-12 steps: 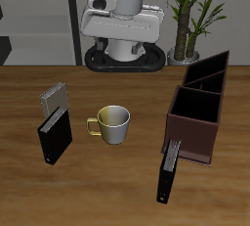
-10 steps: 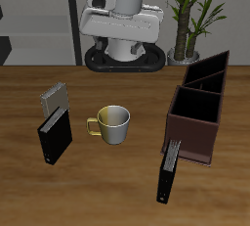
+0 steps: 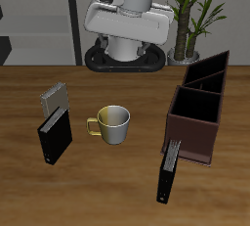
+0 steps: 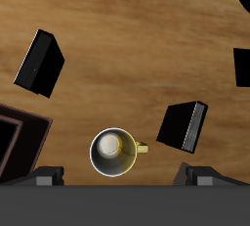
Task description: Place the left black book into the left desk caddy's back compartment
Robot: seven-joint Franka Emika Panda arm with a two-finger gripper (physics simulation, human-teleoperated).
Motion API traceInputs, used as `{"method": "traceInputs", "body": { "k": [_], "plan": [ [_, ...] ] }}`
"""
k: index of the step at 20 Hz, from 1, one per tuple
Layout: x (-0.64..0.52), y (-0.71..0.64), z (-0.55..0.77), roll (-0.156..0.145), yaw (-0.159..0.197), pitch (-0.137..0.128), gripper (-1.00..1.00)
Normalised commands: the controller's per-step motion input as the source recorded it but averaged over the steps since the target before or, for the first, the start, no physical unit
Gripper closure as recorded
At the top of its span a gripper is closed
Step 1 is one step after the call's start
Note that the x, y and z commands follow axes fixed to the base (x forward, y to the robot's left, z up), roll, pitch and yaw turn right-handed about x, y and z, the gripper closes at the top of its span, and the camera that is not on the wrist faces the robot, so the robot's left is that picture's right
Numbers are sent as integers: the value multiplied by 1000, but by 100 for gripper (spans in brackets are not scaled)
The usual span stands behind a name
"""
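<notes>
A: Where is the left black book (image 3: 169,171)?

B: On the counter (image 3: 117,181) near its front edge, just in front of the left desk caddy (image 3: 198,105); the end effector (image 4: 125,176) hangs high above the mug (image 3: 113,123), holding nothing, fingers set wide.

A: How to take it?

B: Come down across its slim width; keep clear of the caddy wall; open counter lies on its mug side.

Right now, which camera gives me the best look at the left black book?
The exterior view: the left black book shows whole, pale page edge visible, just in front of the nearer desk caddy. The wrist view shows the book as a black slab with its pale page edge along one side.
</notes>
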Motion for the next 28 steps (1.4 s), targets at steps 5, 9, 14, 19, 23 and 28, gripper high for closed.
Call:
{"method": "traceInputs", "body": {
  "k": [5,9,14,19,23,28],
  "plan": [
    [401,410,53,11,-31,8,-100],
    [252,260,11,6,5,7,-100],
    [249,424,-14,18,-9,5,-100],
    [227,304,12,-6,-15,6,-100],
    [214,260,80,11,-15,-13,-100],
    [143,156,35,-7,-19,8,-100]
  ]
}}
